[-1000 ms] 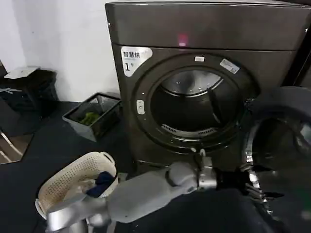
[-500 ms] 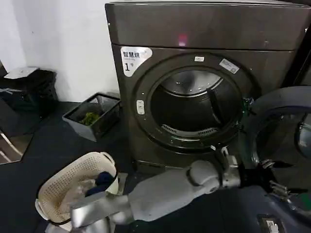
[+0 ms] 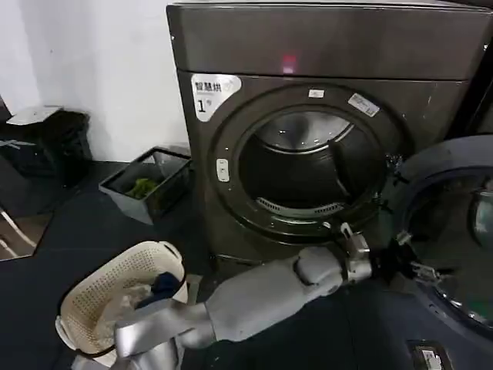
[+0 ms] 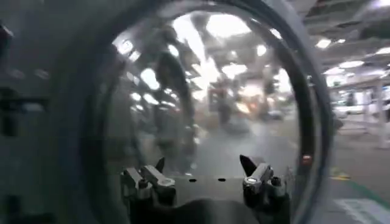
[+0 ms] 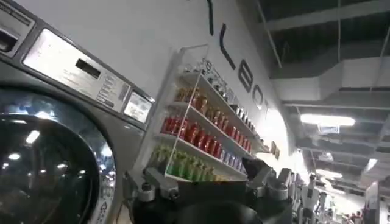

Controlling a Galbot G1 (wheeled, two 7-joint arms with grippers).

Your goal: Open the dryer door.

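The dryer door (image 3: 454, 231) stands swung open to the right of the dark grey dryer (image 3: 308, 46), its grey inner side and glass facing me. The drum opening (image 3: 308, 173) is uncovered. My left arm reaches across low in front of the dryer. Its gripper, the left gripper (image 3: 420, 270), sits at the door's inner rim, open with nothing between the fingers. In the left wrist view the door's glass (image 4: 213, 91) looms just ahead of the left gripper (image 4: 203, 163). My right gripper (image 5: 201, 173) is open and holds nothing, off to the side.
A cream laundry basket (image 3: 85, 301) with clothes stands on the dark floor at the lower left. A grey bin (image 3: 166, 193) sits beside the dryer's left side. The right wrist view has a neighbouring machine (image 5: 49, 152) and a shelf of bottles (image 5: 195, 134).
The door swung farther to the right. My left gripper followed it rightward, then came back a little.
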